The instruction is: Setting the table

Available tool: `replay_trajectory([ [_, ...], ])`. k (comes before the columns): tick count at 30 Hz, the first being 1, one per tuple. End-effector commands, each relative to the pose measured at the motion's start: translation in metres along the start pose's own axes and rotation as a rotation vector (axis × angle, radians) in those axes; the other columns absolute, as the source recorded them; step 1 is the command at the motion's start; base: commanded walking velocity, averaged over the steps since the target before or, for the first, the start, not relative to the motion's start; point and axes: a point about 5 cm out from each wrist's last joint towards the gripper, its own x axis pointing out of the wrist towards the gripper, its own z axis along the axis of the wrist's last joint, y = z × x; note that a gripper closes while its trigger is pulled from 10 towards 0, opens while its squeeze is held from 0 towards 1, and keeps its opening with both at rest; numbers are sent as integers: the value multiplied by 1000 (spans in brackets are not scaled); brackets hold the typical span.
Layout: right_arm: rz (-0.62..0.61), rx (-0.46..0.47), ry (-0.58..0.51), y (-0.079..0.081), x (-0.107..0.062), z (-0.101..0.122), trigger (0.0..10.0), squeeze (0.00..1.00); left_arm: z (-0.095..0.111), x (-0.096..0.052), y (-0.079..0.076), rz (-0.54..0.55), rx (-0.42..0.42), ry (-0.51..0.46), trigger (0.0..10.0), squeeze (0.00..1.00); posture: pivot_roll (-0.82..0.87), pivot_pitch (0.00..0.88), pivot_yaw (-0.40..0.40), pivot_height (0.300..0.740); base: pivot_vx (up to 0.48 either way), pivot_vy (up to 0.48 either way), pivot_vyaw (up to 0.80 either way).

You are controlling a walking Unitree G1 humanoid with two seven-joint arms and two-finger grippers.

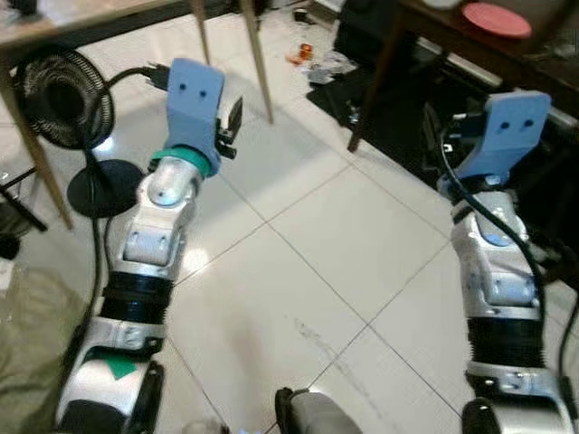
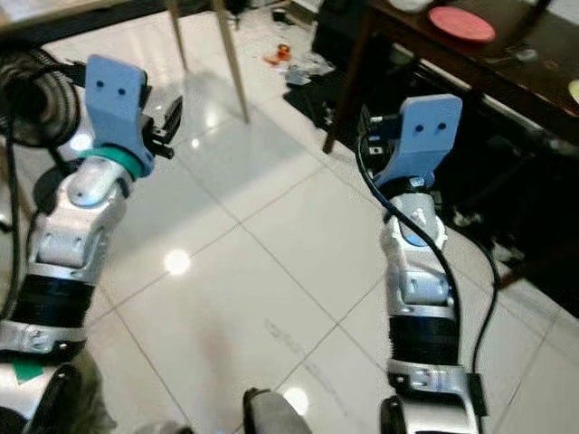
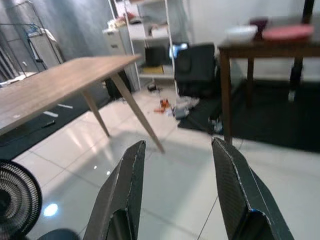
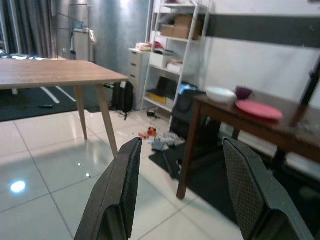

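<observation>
Pink plate (image 4: 258, 109), white bowl (image 4: 220, 94), dark brown table (image 4: 260, 131), light wood table (image 4: 55, 72), glossy white floor tiles (image 1: 298, 235)

both arms forward, left gripper (image 3: 175, 192) and right gripper (image 4: 185, 192) fingers apart

Glossy white floor tiles (image 1: 298, 226); matt light-wood table (image 4: 55, 72).

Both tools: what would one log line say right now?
left tool: open, empty, over tiled floor | right tool: open, empty | pink plate, white bowl: on dark table
</observation>
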Motion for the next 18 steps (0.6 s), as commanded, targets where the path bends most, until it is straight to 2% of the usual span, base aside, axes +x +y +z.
replay_trajectory([
  [1,-5,6,11,1,-1,-4,10000,0,-4,-2,0,-5,3,22,10000,0,93,0,52,740,0,0,-800],
  [8,3,46,17,17,0,-10,10000,0,-12,-11,14,16,56,54,10000,0,124,4,78,740,0,0,-800],
  [18,-9,58,10,20,-3,-12,10000,0,-15,-12,13,16,61,65,10000,0,108,9,102,740,0,0,-800],
])
